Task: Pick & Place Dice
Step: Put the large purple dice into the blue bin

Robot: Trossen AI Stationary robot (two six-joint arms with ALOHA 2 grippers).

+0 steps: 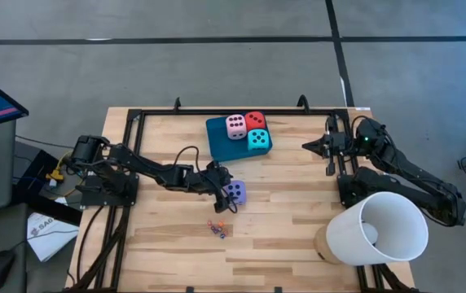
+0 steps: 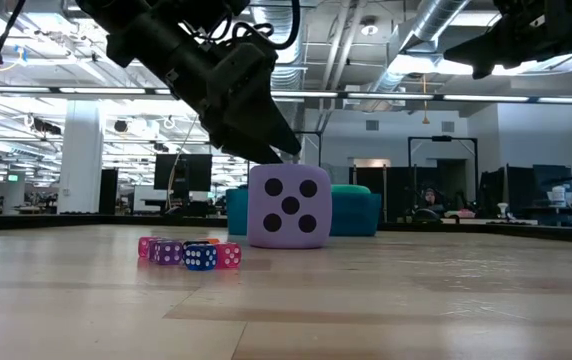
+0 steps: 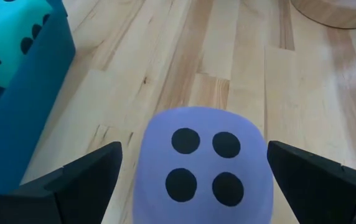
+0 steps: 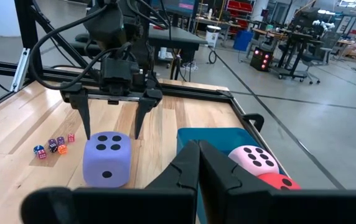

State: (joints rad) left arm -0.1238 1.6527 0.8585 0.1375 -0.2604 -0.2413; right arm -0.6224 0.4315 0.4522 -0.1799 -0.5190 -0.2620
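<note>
The purple die [image 1: 235,193] [image 2: 288,206] sits on its lower face on the wooden table, its four-pip face up in the left wrist view [image 3: 203,168]. My left gripper [image 1: 222,188] [image 3: 193,148] [image 4: 111,134] is open and hovers at the die's top, one finger on each side with a gap showing. The pink die [image 1: 235,126], red die [image 1: 255,120] and turquoise die [image 1: 257,140] sit inside the teal bin [image 1: 217,140]. My right gripper [image 1: 308,146] [image 4: 198,158] is shut, raised at the table's right, pointing toward the bin.
A cluster of small coloured dice [image 1: 218,229] [image 2: 191,254] lies on the table near the purple die, toward the near edge. A white cone-shaped shade on a wooden base [image 1: 375,229] stands at the near right corner. A black frame rail [image 1: 241,109] runs along the far edge.
</note>
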